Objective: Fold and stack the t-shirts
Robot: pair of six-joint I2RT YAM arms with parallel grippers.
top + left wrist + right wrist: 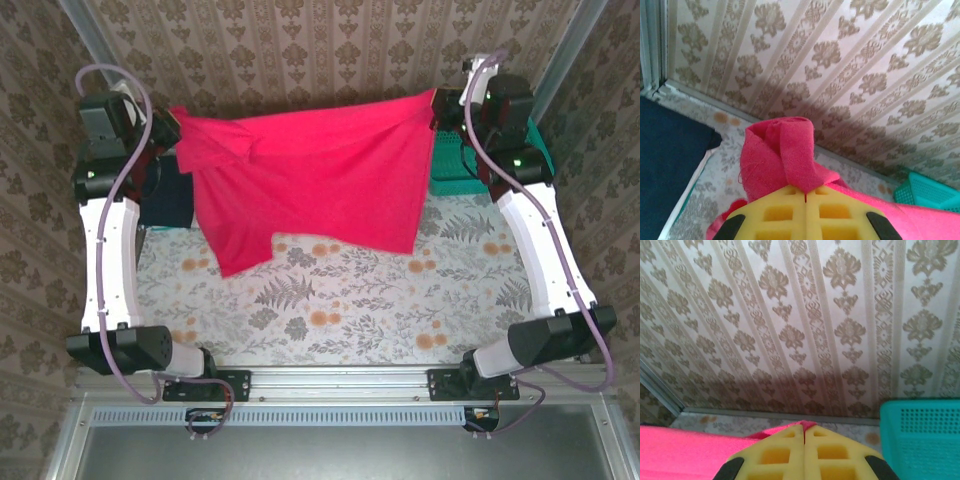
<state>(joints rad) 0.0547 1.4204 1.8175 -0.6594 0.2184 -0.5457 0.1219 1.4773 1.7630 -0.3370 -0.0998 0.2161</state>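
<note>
Left tool [805, 194] clamped, right tool [804, 430] clamped, both arms raised, spread wide

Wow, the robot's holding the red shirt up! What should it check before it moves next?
1. Left gripper shut on the red t-shirt: ok.
2. Right gripper shut on the shirt's other end: ok.
3. Shirt spread smooth between them: not ok, it is bunched at the left gripper and one corner hangs lower.
4. Hanging edge off the table: cannot tell.
5. Shirt apart from the teal basket: cannot tell.
</note>
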